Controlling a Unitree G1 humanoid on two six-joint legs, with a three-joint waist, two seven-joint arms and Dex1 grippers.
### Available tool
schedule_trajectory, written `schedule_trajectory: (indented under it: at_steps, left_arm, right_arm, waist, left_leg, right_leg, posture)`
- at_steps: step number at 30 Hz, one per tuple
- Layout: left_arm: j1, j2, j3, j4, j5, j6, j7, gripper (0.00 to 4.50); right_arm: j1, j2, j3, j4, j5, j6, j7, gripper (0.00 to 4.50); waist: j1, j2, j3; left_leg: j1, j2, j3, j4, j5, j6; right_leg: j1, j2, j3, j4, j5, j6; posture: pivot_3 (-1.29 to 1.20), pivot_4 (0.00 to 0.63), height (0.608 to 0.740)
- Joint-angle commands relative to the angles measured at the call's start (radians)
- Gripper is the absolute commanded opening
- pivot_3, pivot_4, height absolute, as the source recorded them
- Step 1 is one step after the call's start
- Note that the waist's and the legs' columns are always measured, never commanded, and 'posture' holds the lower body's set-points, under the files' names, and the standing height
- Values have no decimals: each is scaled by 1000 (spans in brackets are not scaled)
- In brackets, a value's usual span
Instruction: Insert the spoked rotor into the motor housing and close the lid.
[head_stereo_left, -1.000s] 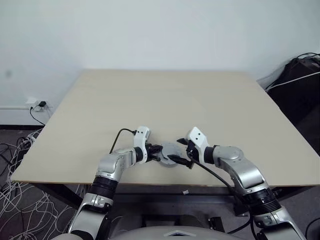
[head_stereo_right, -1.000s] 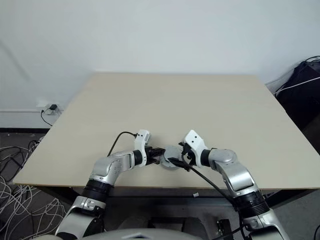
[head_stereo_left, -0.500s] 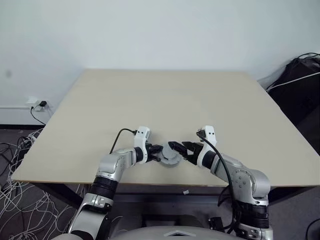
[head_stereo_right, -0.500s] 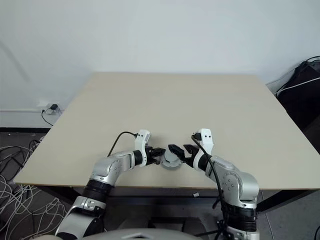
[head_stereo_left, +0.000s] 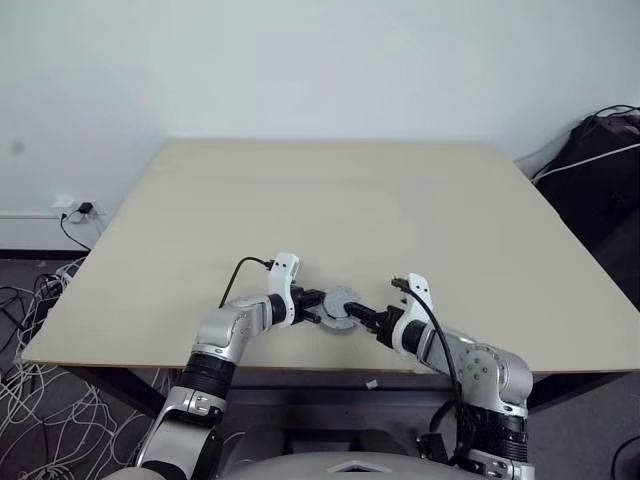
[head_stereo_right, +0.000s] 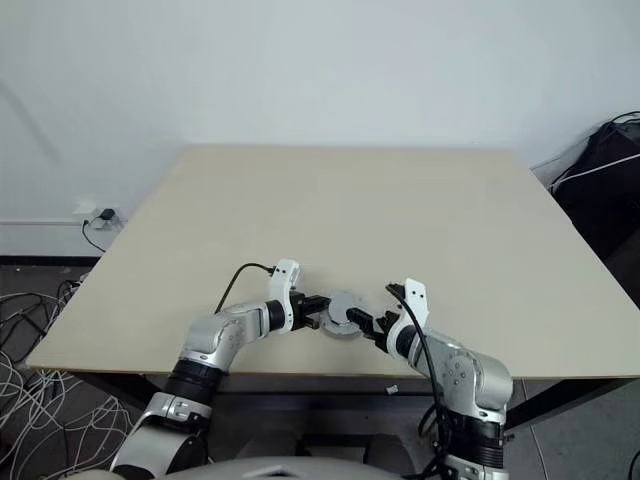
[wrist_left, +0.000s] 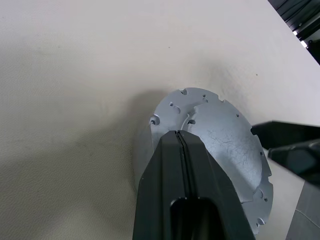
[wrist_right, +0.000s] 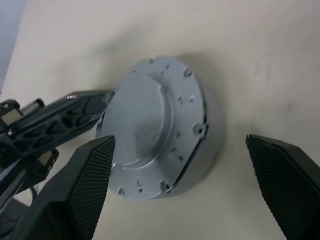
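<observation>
— Two grippers flank one round silver part near the front edge of the beige table (head_stereo_left: 330, 200). What is the left one doing?

— The left gripper (wrist_left: 181, 137) has its black fingers pressed together with no gap, their tips against the rim of the motor housing (wrist_right: 160, 127), whose flat silver lid (wrist_left: 227, 145) faces up.

— And the right?

— The right gripper (wrist_right: 182, 185) is spread wide; the housing sits just ahead of its parted fingers (wrist_right: 92, 172), touching neither.

Silver arms, white wrist housings, black cables and fingers.
</observation>
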Motion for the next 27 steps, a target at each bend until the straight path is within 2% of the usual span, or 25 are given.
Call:
schedule_trajectory:
  at_steps: [1,13,19,27]
  left_arm:
    - [7,-11,-30,9,11,10,-6,0]
    - [17,-8,-26,-4,5,12,-9,0]
    - [19,-5,-25,-8,4,14,-11,0]
    - [20,-1,-22,-11,4,15,-11,0]
  right_arm:
    - [-12,25,-18,11,27,6,-11,4492]
    - [-52,130,-113,100,105,45,-78,4492]
    - [-73,184,-200,170,240,48,-91,4492]
    - [-109,197,-222,205,376,50,-114,4492]
  waist:
    - [0,0,0]
    - [-5,0,0]
    - [-9,1,-1]
    - [-15,2,0]
  left_leg:
    - [0,0,0,0,0,0]
    - [0,0,0,0,0,0]
    - [0,0,0,0,0,0]
    - [0,0,0,0,0,0]
  right_leg:
    - [0,0,0,0,0,0]
    - [0,0,0,0,0,0]
    - [1,0,0,0,0,0]
    - [0,0,0,0,0,1]
  posture:
    - [0,0,740]
    - [0,0,740]
    - [0,0,740]
    - [0,0,740]
